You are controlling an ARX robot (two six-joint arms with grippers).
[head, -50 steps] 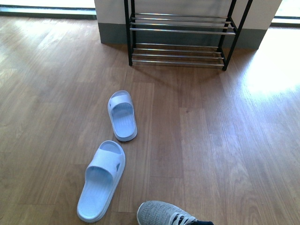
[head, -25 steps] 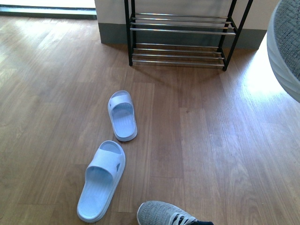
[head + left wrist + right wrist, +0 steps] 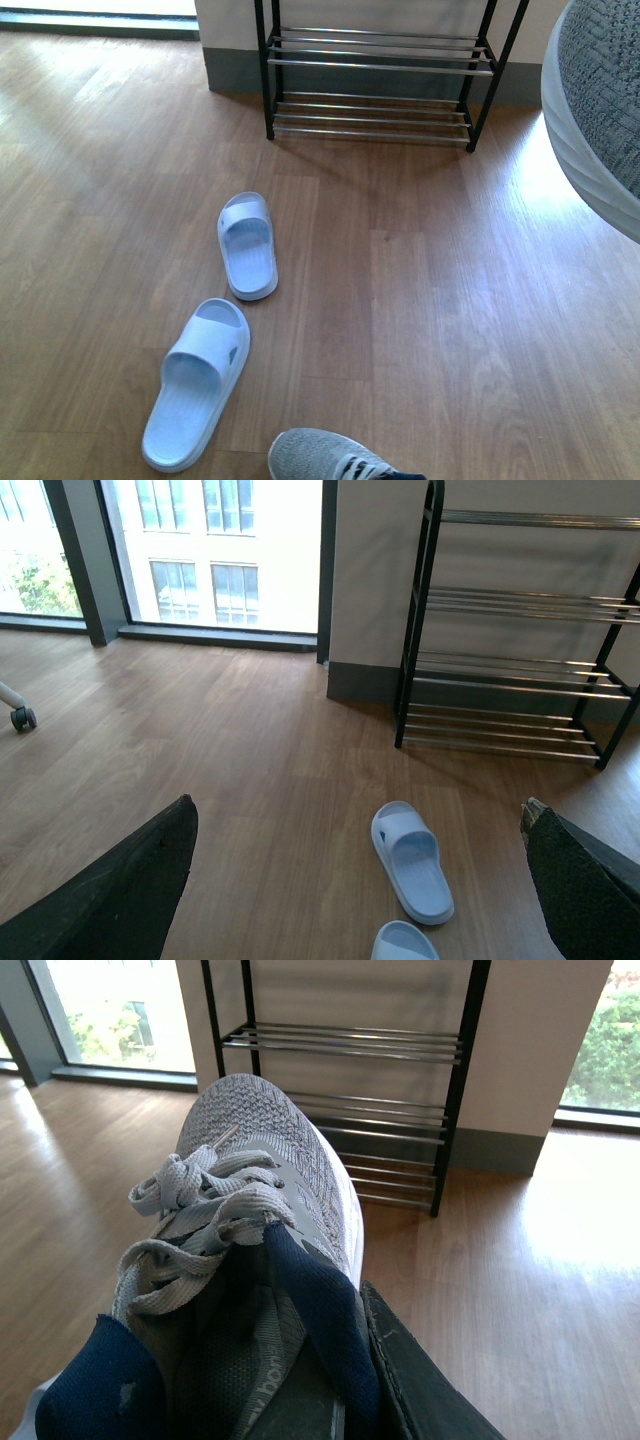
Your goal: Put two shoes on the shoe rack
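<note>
One sneaker [image 3: 270, 1160], held only by its collar in the right tool [image 3: 350, 1360], may twist loose before the rack [image 3: 463, 1060] ahead; left tool [image 3: 357, 820] wide, empty.

My left gripper [image 3: 358, 808] gapes wide. Between its fingers I see a slide [image 3: 412, 862], with the rack [image 3: 520, 670] beyond it.
</note>
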